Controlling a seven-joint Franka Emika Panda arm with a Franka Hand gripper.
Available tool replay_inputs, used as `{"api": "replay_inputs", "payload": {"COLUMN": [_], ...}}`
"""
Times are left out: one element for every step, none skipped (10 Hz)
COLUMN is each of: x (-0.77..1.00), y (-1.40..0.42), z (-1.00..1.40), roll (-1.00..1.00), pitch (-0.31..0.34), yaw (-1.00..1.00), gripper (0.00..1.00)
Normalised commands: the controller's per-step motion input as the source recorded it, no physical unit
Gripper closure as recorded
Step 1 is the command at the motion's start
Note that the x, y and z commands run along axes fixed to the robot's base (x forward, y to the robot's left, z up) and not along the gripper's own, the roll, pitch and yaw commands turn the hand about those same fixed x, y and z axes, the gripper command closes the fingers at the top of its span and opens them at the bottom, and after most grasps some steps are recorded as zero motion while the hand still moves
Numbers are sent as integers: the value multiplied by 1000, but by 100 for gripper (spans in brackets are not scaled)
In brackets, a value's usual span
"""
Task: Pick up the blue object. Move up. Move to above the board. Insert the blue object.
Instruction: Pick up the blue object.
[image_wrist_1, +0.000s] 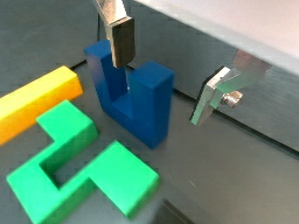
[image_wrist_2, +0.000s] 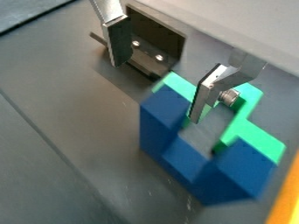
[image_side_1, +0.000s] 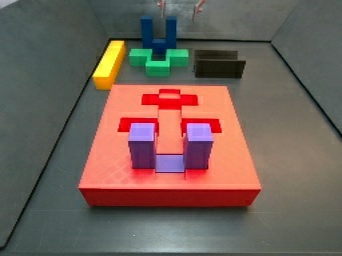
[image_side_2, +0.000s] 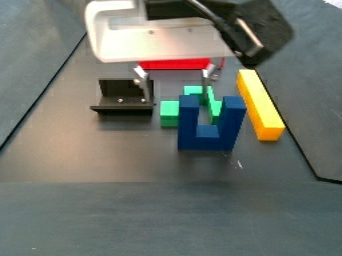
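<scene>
The gripper (image_wrist_1: 163, 74) hangs well above the dark floor with its two silver fingers spread wide, both fingers raised clear of the blue object (image_wrist_1: 131, 94). No prong lies between the two fingers, so the gripper holds nothing.

In a wrist view the gripper (image_wrist_2: 163, 66) shows the same spread, with the blue object (image_wrist_2: 187, 144) directly under it and the dark fixture (image_wrist_2: 149, 48) just behind one finger (image_wrist_2: 115, 37).

The blue object (image_side_2: 210, 127) stands upright on the floor, prongs up, below the white gripper (image_side_2: 174, 72) body. A green piece (image_wrist_1: 76, 166) lies just beside the blue object, touching or nearly so, and a yellow bar (image_wrist_1: 33, 101) lies a little farther out on that same side.

The board (image_side_1: 171, 140), red and flat, sits well apart from the gripper (image_side_1: 163, 18), nearer the side camera. A purple block (image_side_1: 167, 148) rests seated in the board's cutout, its two prongs rising above the red top.
</scene>
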Motion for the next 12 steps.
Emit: {"api": "replay_inputs", "payload": {"x": [-86, 0, 60, 100, 91, 20, 0, 0, 0, -6, -6, 0], "y": [3, 0, 0, 0, 54, 111, 103, 11, 0, 0, 0, 0], "z": [-43, -191, -249, -300, -260, -149, -163, -83, -26, -60, -54, -77], "roll": [0, 63, 111, 153, 143, 91, 76, 11, 0, 20, 46, 0], "pitch": [0, 0, 0, 0, 0, 0, 0, 0, 0, 0, 0, 0], "yaw": [-63, 20, 80, 120, 117, 69, 37, 3, 0, 0, 0, 0], "gripper": [0, 0, 0, 0, 0, 0, 0, 0, 0, 0, 0, 0]}}
